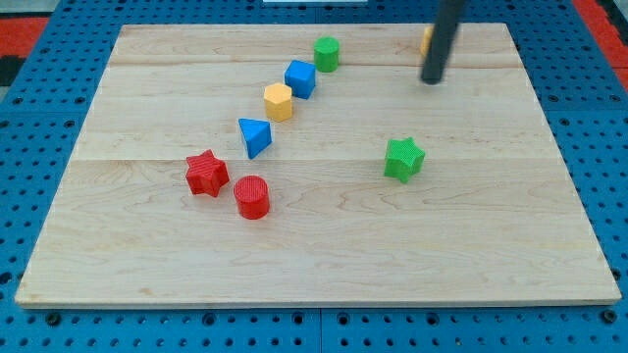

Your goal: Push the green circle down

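Note:
The green circle (327,53) stands near the view's top, left of centre-right, at the head of a slanting row of blocks. My tip (431,80) touches the board to the right of it, well apart, with the rod rising to the view's top edge. A green star (403,159) lies below my tip, right of the middle.
Below-left of the green circle run a blue cube (300,78), a yellow hexagon (279,101) and a blue triangle (255,136). A red star (207,174) and a red cylinder (252,196) sit lower left. A yellow block (426,40) peeks out behind the rod. The wooden board (314,265) lies on a blue pegboard.

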`<state>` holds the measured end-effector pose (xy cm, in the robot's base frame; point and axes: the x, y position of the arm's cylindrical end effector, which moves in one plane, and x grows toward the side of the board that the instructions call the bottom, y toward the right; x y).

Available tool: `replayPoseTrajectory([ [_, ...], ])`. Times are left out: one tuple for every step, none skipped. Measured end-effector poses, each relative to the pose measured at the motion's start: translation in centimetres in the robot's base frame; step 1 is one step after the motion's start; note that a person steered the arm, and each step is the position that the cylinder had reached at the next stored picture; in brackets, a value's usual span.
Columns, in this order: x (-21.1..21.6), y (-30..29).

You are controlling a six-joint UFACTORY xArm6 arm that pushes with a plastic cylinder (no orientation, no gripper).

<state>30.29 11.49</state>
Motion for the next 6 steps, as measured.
replayPoseTrajectory([
  [-3.1,-6.5],
  [-9.9,-7.1],
  [-11.0,-9.4],
  [-9.1,-12.0],
  [-7.6,-10.9],
  [-6.7,-11.9],
])
